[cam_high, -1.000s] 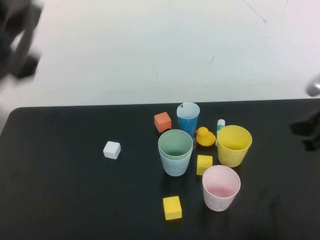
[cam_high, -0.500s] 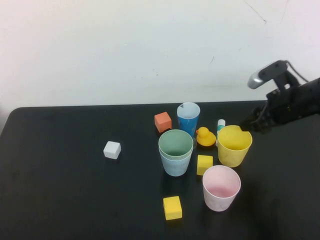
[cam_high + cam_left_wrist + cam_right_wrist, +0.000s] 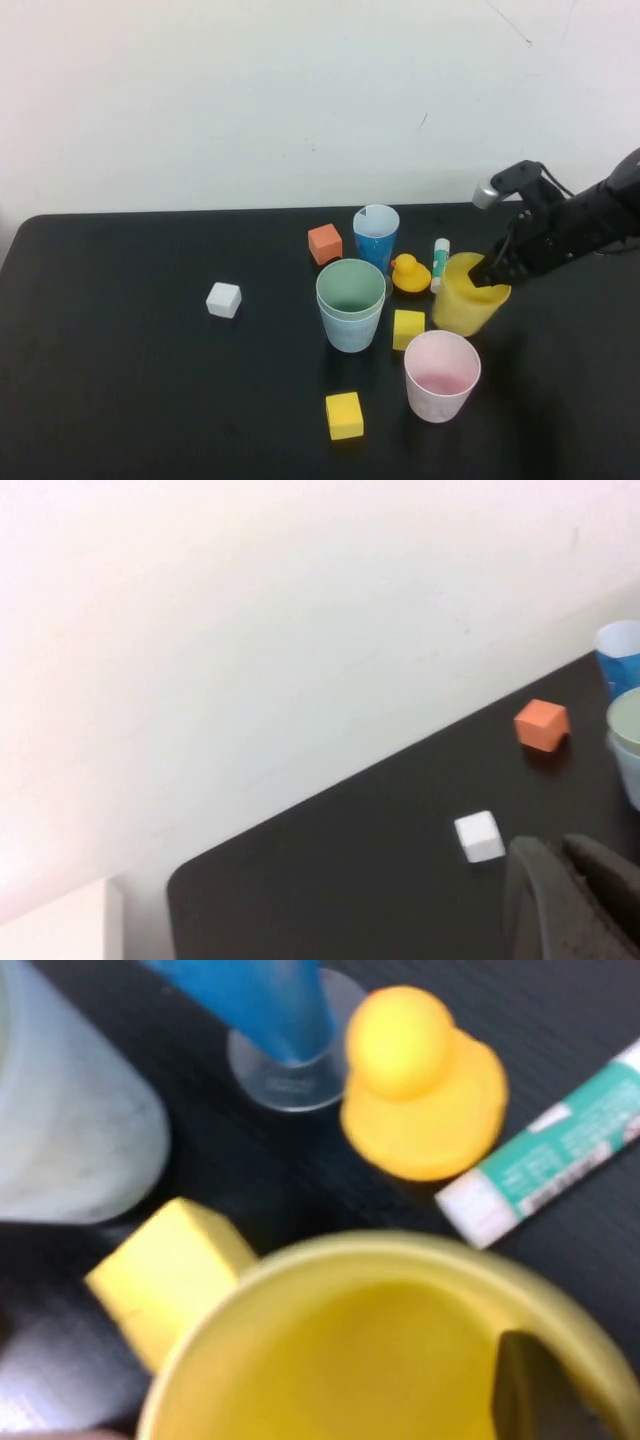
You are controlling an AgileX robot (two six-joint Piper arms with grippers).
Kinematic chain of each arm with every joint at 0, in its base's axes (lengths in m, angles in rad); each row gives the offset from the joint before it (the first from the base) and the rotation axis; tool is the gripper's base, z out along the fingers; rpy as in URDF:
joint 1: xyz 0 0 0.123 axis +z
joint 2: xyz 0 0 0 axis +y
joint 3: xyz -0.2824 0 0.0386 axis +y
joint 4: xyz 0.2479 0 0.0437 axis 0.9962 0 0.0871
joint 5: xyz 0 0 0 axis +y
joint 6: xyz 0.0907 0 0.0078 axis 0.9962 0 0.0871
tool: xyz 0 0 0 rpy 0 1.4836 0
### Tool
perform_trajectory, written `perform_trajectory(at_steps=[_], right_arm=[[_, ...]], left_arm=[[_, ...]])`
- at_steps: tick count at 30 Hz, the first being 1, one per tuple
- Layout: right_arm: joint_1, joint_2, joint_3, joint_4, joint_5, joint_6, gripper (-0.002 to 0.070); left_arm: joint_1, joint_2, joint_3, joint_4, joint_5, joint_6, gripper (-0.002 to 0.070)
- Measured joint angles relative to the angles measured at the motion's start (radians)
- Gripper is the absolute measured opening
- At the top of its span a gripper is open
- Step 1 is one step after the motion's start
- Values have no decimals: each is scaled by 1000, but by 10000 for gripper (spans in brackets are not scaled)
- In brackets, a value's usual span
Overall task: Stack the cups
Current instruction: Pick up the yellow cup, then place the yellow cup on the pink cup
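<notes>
Cups: green (image 3: 351, 287) sits nested in blue (image 3: 350, 330) at centre; pink (image 3: 442, 375) waits near right. My right gripper (image 3: 487, 272) grips the yellow cup's (image 3: 462, 305) far-right rim. My left gripper (image 3: 575, 900) hangs away left, jaws shut.

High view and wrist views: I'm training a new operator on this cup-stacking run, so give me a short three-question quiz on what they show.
1. True or false: the mint green cup sits nested in the light blue cup.
2. Which cup is the right gripper at? A pink cup B yellow cup C dark blue cup
3. Fill in: the left gripper appears only in the ___ wrist view, near the white cube.

Key: 1 true; 2 B; 3 left.
</notes>
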Motion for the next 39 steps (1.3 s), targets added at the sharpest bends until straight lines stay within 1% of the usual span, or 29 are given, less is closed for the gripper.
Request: perform_trajectory(at_steps=[1, 3, 6, 9, 11, 14, 18, 23, 27, 31, 34, 36, 39], right_arm=[[0, 0, -7, -3, 24, 0, 65], [2, -6, -22, -24, 73, 10, 41], [18, -54, -34, -101, 109, 49, 34], [50, -170, -36, -177, 162, 95, 34], [74, -244, -36, -205, 208, 102, 34], [118, -352, 4, -223, 218, 110, 33], [168, -403, 134, -235, 175, 116, 33], [196, -396, 303, -242, -15, 87, 32], [196, -390, 326, -242, -61, 51, 32], [196, -367, 326, -198, -75, 40, 34], [196, -340, 326, -147, -75, 38, 57], [196, -321, 326, -119, -68, 38, 95], [196, -288, 326, -90, -61, 36, 183]], left_arm=[[0, 0, 0, 22, 0, -20, 1], [0, 0, 0, 65, -2, -88, 0], [0, 0, 0, 145, -2, -184, 1], [0, 0, 0, 210, -8, -245, 0], [0, 0, 0, 231, -10, -270, 0], [0, 0, 0, 237, -10, -293, 0], [0, -2, 31, 243, -15, -308, 0], [0, -2, 99, 243, -33, -343, 0], [0, -2, 133, 243, -67, -358, 0], [0, -2, 154, 243, -95, -360, 0], [0, -2, 164, 243, -128, -362, 0], [0, -2, 172, 245, -154, -362, 0], [0, -2, 188, 250, -189, -362, 0]])
